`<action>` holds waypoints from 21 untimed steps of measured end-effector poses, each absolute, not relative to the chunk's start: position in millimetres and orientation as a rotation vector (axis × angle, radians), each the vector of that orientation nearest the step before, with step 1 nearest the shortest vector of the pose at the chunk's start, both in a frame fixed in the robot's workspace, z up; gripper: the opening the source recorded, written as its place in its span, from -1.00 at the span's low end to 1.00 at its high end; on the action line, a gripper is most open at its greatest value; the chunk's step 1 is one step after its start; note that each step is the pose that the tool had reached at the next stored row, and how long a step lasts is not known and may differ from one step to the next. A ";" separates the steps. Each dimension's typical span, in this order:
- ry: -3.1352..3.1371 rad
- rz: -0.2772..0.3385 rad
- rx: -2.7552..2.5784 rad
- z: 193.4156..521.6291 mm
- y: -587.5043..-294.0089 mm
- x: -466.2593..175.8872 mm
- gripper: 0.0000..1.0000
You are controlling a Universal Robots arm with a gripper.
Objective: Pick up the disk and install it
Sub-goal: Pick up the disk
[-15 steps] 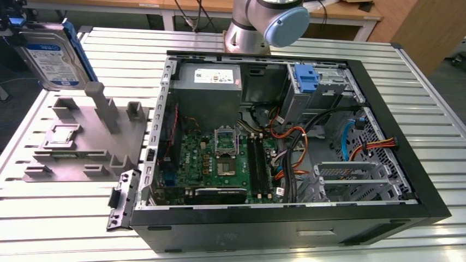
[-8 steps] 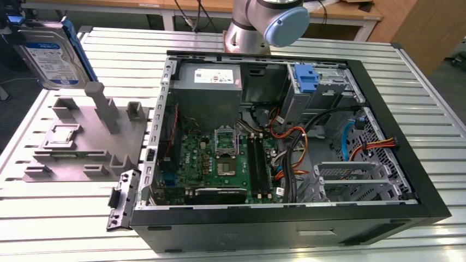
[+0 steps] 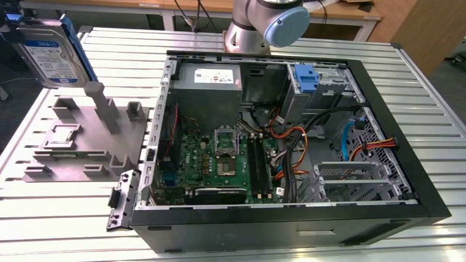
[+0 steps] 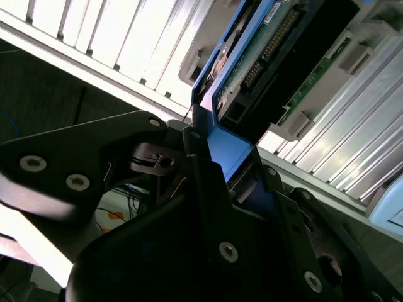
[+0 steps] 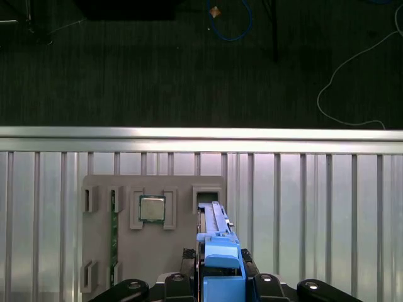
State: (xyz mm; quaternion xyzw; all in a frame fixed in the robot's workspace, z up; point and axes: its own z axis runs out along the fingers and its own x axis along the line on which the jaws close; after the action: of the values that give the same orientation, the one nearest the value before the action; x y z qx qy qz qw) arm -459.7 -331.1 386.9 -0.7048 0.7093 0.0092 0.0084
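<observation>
The disk (image 3: 45,53) is a flat silver-grey drive. Its white-and-blue label faces the exterior camera, and a bright blue frame (image 3: 78,49) edges it. It stands on edge, slightly tilted, and hangs clear of the worktop (image 3: 58,234) at the exterior view's far left. There it is above the grey fixture (image 3: 84,139) and well apart from the open case (image 3: 291,218). In the second wrist view its underside shows a green circuit board (image 4: 315,75) and a dark connector row. In the first wrist view it is seen edge-on. The tool (image 4: 223,157) clamps the end of the blue frame.
</observation>
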 end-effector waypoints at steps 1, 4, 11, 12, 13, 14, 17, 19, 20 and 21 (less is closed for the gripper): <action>2.216 0.029 -2.203 387.5 -331.1 -459.7 -0.27; 2.216 0.029 -2.203 389.1 -331.1 -459.7 -0.27; 2.216 0.029 -2.203 393.2 -331.1 -459.7 -0.27; 2.216 0.029 -2.203 393.7 -331.1 -459.7 -0.27; 2.216 0.029 -2.203 394.3 -331.1 -459.7 -0.27; 2.216 0.029 -2.203 394.9 -331.1 -459.7 -0.27; 2.216 0.029 -2.203 396.7 -331.1 -459.7 -0.27; 2.216 0.029 -2.203 397.8 -331.1 -459.7 -0.27; 2.216 0.029 -2.202 398.3 -331.1 -459.7 -0.27; 2.216 0.029 -2.202 399.0 -331.1 -459.7 -0.27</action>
State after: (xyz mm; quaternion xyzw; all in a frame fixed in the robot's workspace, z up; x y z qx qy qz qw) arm -459.7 -331.1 399.0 -0.7048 0.7093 0.0092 0.0084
